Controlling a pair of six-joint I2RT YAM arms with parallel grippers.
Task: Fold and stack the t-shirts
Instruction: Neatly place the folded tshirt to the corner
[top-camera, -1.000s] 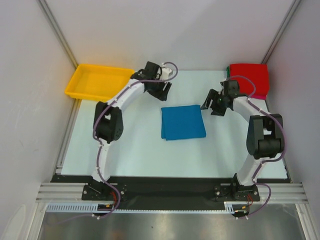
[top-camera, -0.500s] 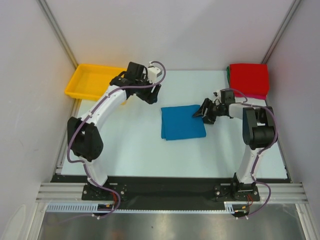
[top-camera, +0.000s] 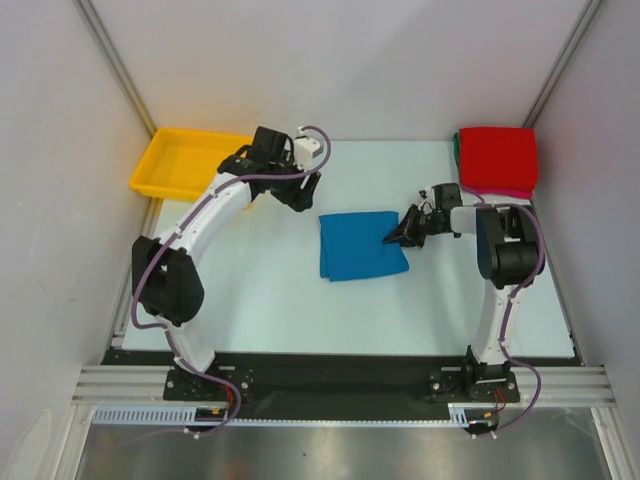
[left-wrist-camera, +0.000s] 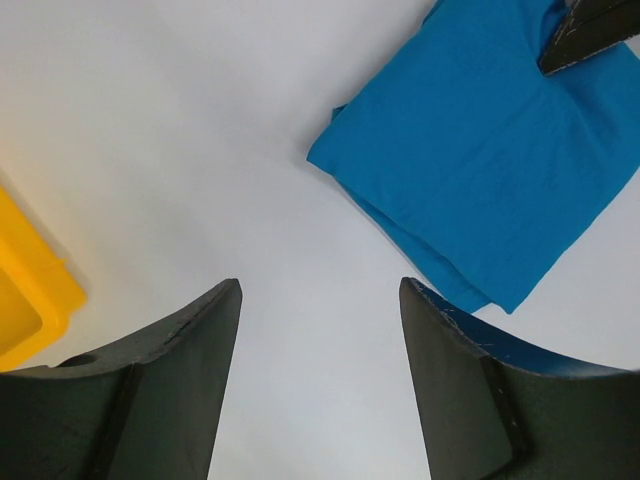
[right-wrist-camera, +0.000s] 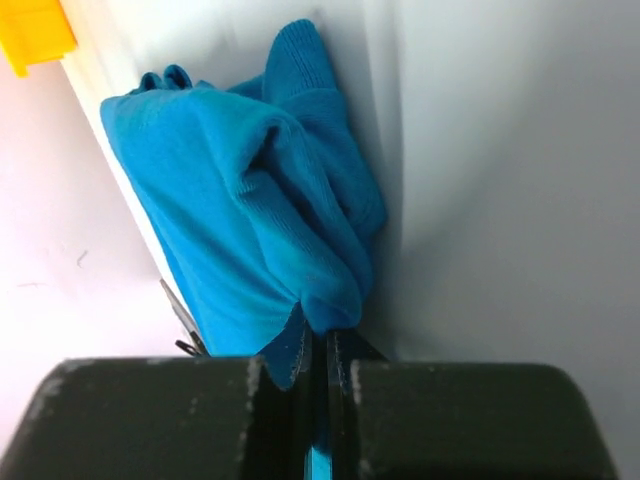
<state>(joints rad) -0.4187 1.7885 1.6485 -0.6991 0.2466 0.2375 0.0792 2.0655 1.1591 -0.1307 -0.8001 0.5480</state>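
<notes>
A bright blue t-shirt (top-camera: 362, 245) lies folded in a rough square at the middle of the table. My right gripper (top-camera: 397, 237) is at its right edge, shut on the cloth. In the right wrist view the blue t-shirt (right-wrist-camera: 250, 220) bunches up out of the closed right gripper (right-wrist-camera: 322, 340). My left gripper (top-camera: 300, 190) hovers open behind the shirt's back-left corner, holding nothing. Between its fingers (left-wrist-camera: 200, 350) only bare table shows, with the blue t-shirt (left-wrist-camera: 480, 160) off to the upper right. A folded red t-shirt (top-camera: 498, 158) lies at the back right, with thin green and pink edges under it.
A yellow plastic tray (top-camera: 185, 160) sits at the back left, just left of my left arm; its corner (left-wrist-camera: 25, 290) shows in the left wrist view. Grey walls close the table in on three sides. The arm bases stand at the near edge.
My right gripper has come down leftward onto the blue t-shirt's right edge and shut on it, nudging the shirt slightly left. The left arm's elbow swung left earlier and has since held still.
</notes>
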